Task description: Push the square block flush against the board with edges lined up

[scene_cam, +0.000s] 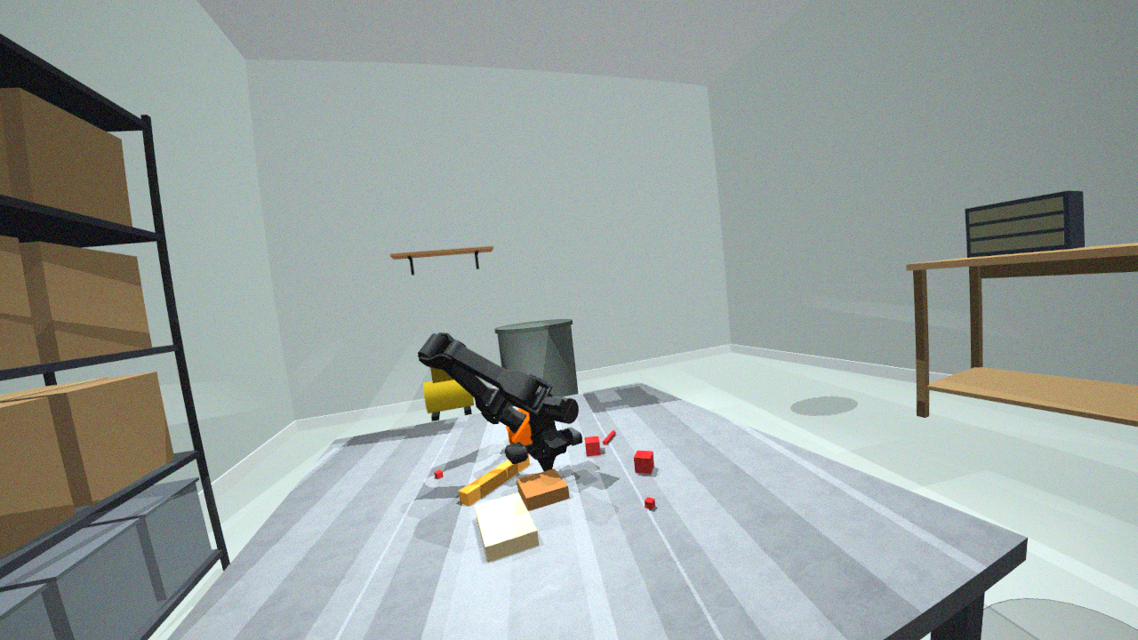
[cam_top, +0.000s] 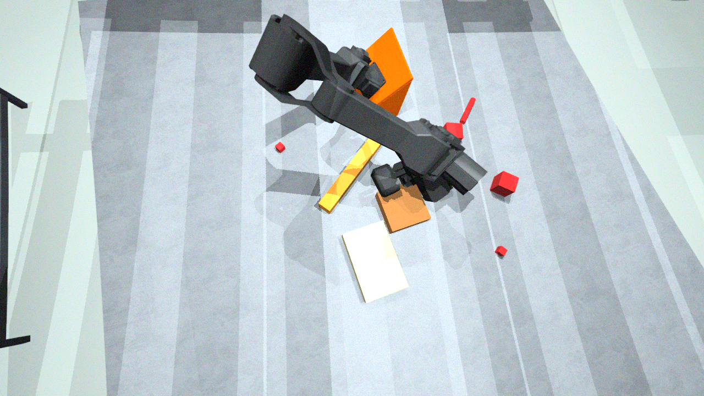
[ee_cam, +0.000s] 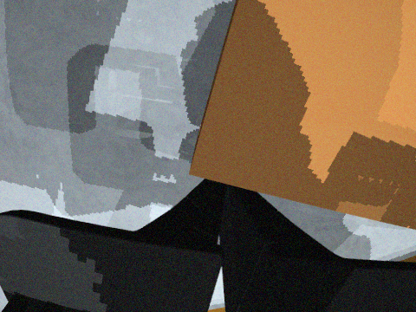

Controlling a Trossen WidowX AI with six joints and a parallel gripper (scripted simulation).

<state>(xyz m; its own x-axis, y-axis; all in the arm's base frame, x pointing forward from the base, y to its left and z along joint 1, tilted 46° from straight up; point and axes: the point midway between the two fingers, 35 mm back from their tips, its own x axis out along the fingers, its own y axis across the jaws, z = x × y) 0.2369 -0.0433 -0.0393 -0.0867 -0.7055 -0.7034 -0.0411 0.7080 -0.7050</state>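
The square block (cam_top: pixel 406 212) (scene_cam: pixel 544 488) (ee_cam: pixel 364 56) is orange-brown and lies flat. The cream rectangular board (cam_top: pixel 375 260) (scene_cam: pixel 507 521) lies flat, nearer the front and a little left in the top and exterior views. The block's near left corner is very close to the board's far right corner; I cannot tell if they touch. The block's sides look roughly parallel to the board's, but no whole side lies against it. My gripper (scene_cam: pixel 546 466) (ee_cam: pixel 221 180) is shut and empty, low at the block's far side, near one corner. Its hand hides the fingertips in the top view.
A yellow bar (cam_top: pixel 349 174) (scene_cam: pixel 486 484) lies left of the block. An orange angular block (cam_top: pixel 396 61) (scene_cam: pixel 519 428) stands behind, partly hidden by the arm. A red cube (cam_top: pixel 504 183) (scene_cam: pixel 644 461) and a small red cube (cam_top: pixel 501 251) (scene_cam: pixel 650 503) lie to the right.
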